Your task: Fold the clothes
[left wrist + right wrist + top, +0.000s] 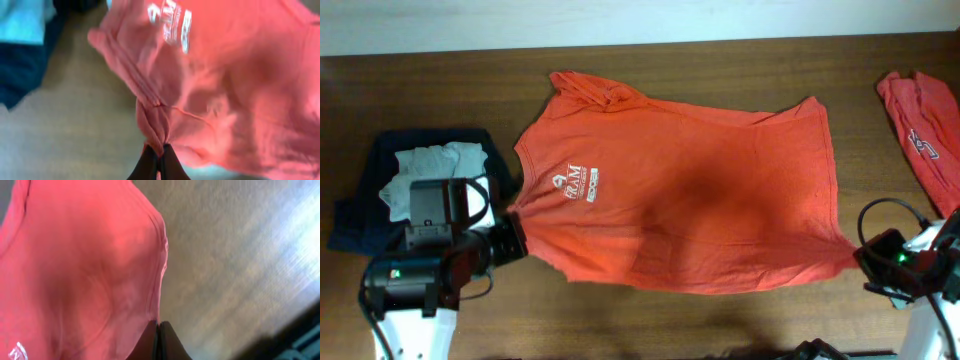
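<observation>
Nearest the overhead lens: left gripper (520,240) at the near-left edge of the T-shirt (690,200), right gripper (860,258) at its near-right hem corner. Garment spread nearly flat across the table (720,60), chest logo (578,185) up, collar end toward the left, far sleeve crumpled. Bunched at the right edge, well apart: second red shirt (925,125). Beside the left arm: dark blue garment (355,215) with a pale cloth (430,165) on it. Jaw state not legible from above.

Left wrist view: fingers (145,167) pressed together on a gathered ridge of fabric beside a seam, clamped on the cloth. Logo seen beyond, blurred.

Right wrist view: fingers (170,345) closed on the stitched hem edge, bare table to the right. Part of a white logo at the lower left, no collar in frame.

Handling, as judged: thin cotton, light, limp, no stiffness. Likely to sag and wrinkle between grips, unlikely to slip from a firm pinch. Best taken at hems, seams and corners, both ends kept taut and level.

Cross-check: whole layout, crumpled sleeve and spare shirt available from overhead only. Both grips confirmed from wrist views, supported by overhead.
</observation>
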Action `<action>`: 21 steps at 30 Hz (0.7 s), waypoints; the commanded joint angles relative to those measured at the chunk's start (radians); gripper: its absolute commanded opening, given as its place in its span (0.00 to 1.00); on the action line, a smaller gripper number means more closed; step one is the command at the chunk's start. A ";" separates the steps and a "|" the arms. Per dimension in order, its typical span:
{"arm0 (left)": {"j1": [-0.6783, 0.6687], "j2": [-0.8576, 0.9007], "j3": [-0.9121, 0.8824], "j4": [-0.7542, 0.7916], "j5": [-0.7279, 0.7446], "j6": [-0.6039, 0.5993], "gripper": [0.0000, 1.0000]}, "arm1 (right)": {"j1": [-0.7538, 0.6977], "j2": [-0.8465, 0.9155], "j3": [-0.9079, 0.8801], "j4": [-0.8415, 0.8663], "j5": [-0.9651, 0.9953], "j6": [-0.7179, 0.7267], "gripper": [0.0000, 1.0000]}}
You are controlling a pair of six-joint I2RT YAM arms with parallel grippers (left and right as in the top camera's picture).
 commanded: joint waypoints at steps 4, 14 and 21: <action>0.006 0.184 0.019 0.145 -0.027 0.005 0.00 | 0.005 0.204 0.018 0.163 -0.132 -0.006 0.04; 0.006 0.429 0.019 0.428 0.043 0.005 0.01 | 0.005 0.556 0.018 0.495 -0.367 -0.006 0.04; 0.006 0.499 0.019 0.529 0.042 0.005 0.01 | 0.027 0.632 0.018 0.715 -0.470 -0.001 0.06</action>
